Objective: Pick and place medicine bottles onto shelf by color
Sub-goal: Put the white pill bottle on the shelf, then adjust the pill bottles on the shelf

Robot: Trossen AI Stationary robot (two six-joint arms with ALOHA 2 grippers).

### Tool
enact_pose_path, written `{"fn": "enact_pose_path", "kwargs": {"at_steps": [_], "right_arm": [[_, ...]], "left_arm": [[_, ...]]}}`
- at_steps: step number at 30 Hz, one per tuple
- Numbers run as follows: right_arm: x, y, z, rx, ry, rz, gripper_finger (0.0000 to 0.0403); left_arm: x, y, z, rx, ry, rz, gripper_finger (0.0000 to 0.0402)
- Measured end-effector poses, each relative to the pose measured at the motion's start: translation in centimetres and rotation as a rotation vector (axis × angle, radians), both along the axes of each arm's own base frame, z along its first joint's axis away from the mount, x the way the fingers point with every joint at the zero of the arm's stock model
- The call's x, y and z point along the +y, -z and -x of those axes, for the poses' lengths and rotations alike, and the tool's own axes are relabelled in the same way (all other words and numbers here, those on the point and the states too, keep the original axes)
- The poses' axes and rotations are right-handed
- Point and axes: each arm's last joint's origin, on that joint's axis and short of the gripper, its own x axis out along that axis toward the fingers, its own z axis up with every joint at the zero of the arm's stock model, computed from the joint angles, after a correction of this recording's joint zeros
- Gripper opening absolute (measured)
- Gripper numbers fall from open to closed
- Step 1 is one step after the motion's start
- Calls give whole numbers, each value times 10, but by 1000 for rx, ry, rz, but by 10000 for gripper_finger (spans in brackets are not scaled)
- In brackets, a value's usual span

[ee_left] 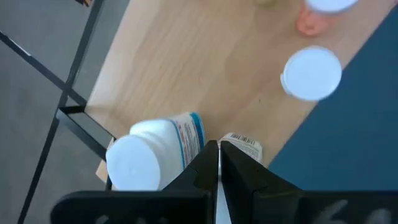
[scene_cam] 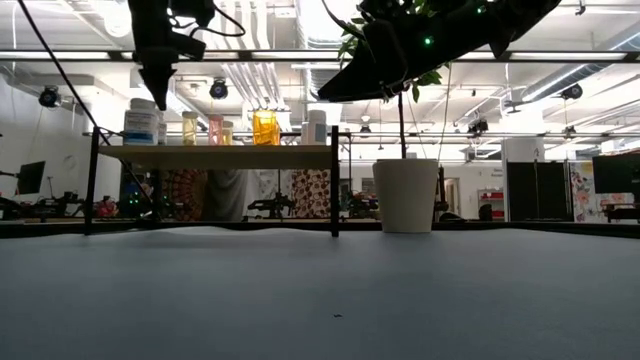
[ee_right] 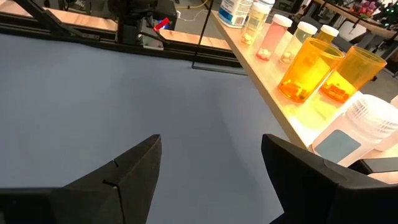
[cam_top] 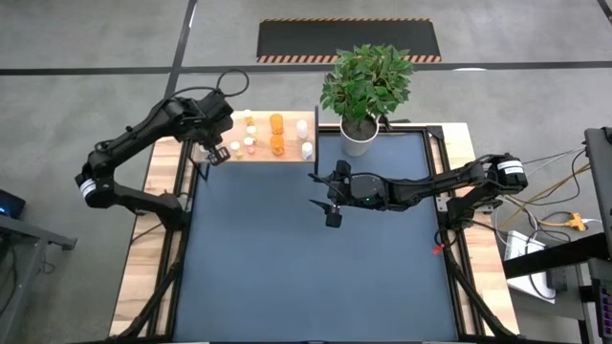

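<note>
From above, you can see the small light wood shelf with thin black frame legs (cam_top: 263, 153) at the far left corner of the dark blue table (cam_top: 316, 258), with the tiny medicine bottles (cam_top: 276, 134), white ones and translucent orange ones, all standing on it; none shows on the blue surface. Your left claw (cam_top: 212, 151) hangs over the shelf's left end, right by the white bottles there, so it is the nearer arm; your right claw (cam_top: 332, 212) hovers over the middle of the table, well apart from the shelf, which lies to its far left. From table height, the bottles stand upright in a row on the board, long axes vertical, beside the white plant pot (scene_cam: 406, 196). Through the left wrist camera, the left claw (ee_left: 217, 163) is clenched, nothing between its fingers, just beside a white bottle with blue label print (ee_left: 155, 155). Through the right wrist camera, the right claw (ee_right: 211, 168) stands released and empty, with the two orange bottles (ee_right: 311, 71) ahead and off to one side.
</note>
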Motion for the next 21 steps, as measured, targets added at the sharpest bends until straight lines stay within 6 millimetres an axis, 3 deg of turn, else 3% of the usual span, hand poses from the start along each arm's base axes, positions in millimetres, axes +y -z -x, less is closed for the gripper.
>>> {"fn": "enact_pose_path", "kwargs": {"at_steps": [21], "right_arm": [[0, 0, 0, -1, 0, 0, 261]], "left_arm": [[-6, 2, 6, 67, 9, 52, 0]]}}
